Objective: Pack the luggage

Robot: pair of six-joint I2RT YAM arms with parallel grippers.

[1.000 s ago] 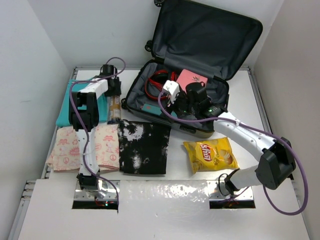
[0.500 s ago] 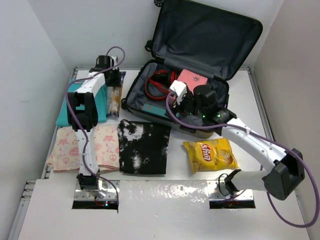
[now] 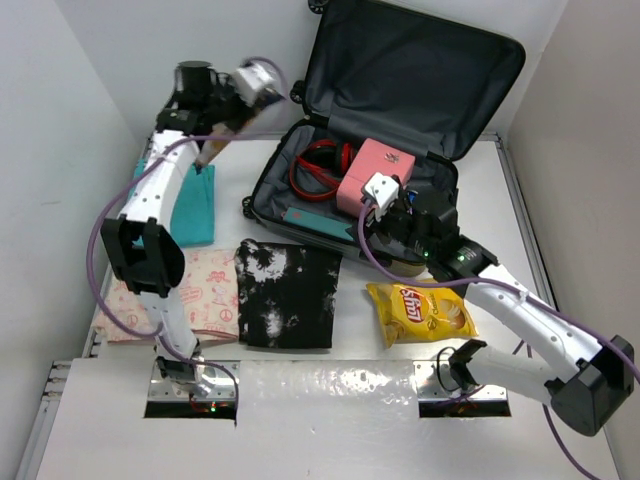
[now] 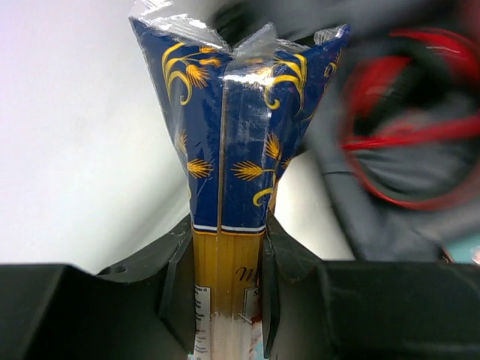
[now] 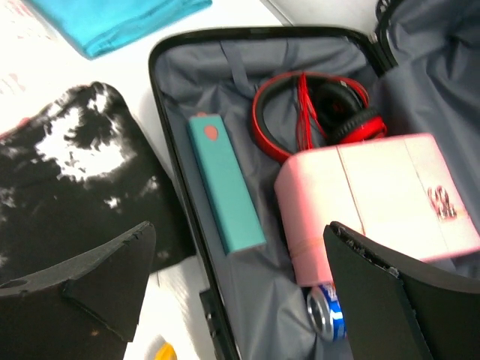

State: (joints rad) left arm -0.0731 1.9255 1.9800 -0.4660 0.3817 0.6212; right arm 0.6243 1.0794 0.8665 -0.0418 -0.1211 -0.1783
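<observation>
Pinched in the nearly closed left hand (image 4: 225,259), the spaghetti packet (image 4: 229,135) is best swung over the luggage (image 3: 410,80), lying open at the worktop's (image 3: 352,320) far side, and lowered clear of the wide-open, empty right hand (image 5: 236,292).

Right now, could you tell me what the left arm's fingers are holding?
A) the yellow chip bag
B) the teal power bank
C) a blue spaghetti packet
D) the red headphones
C: the left wrist view shows the left fingers clamped on a blue, wheat-printed spaghetti packet; the chip bag, power bank and headphones lie untouched.
</observation>
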